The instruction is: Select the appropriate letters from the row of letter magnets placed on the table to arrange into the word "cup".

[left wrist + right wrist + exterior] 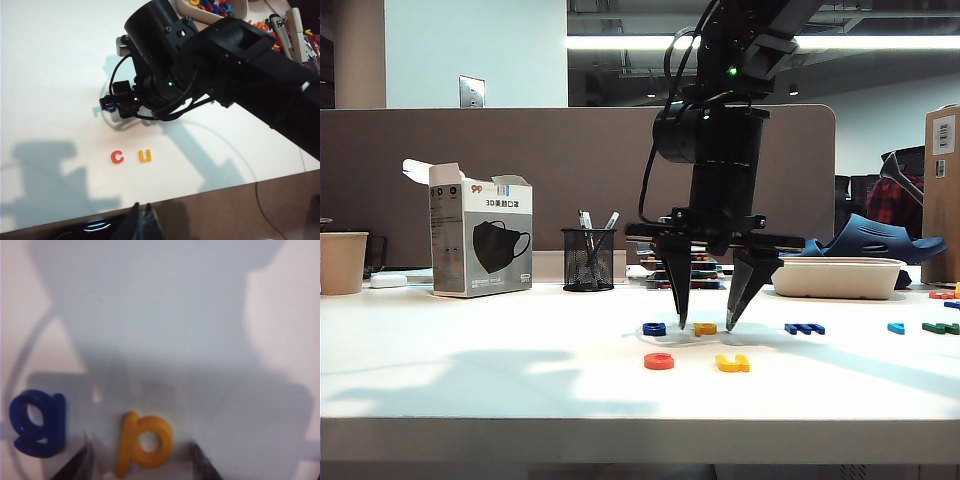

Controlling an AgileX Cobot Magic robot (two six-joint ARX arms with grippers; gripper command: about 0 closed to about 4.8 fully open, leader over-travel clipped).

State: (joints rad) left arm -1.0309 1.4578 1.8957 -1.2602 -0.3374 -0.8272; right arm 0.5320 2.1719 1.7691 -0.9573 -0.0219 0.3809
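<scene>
We see the right gripper (pixel 705 326) pointing straight down over the white bench (pixel 470 370), its jaws released and spread, one black finger (pixel 678 280) on either side of the yellow-orange "p" (pixel 705 328). The fingertips sit at or just above the surface; we cannot tell whether they touch it. The right wrist view alone shows that letter plainly: a rounded, glossy "p" (pixel 143 442) lying flat in the gripper's shadow, between the two dark fingertips at the frame's edge, with a dark blue "g" (pixel 37 422) just beside it. In the exterior view both are only small coloured blobs, the blue one (pixel 654 328) left of the yellow one.

The left wrist view gives what the others lack: from above, the red "c" (pixel 117 157) and the yellow "u" (pixel 145 156) lie side by side, close but apart, nearer the bench's front edge, readable as "cu". The right arm's black body hides the "p" there. The exterior view shows these two flat and low, the "c" (pixel 659 361) left of the "u" (pixel 732 363).

The left gripper (pixel 141 219) appears only as dark, blurred fingers at the edge of its own view, over the bench's front edge; its jaws are shut.

Further right in the exterior view lie a blue letter (pixel 804 328), a light blue one (pixel 896 327) and a green one (pixel 940 327).
</scene>
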